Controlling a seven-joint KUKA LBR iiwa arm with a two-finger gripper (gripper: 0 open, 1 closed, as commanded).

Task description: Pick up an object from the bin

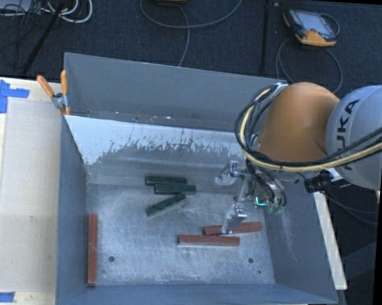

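Note:
My gripper (232, 198) hangs over the right half of the bin and is open. One metal fingertip (236, 219) stands just above a short reddish-brown bar (247, 228), and the other (227, 176) is nearer the back wall. Nothing is between the fingers. A longer reddish-brown bar (208, 241) lies right in front of the short one, touching it.
Three dark green bars lie left of the gripper: two stacked side by side (166, 180) (175, 189) and one slanted (165, 205). Another long reddish-brown bar (92, 249) lies along the left wall. The arm's orange cover and cables hang over the bin's right side.

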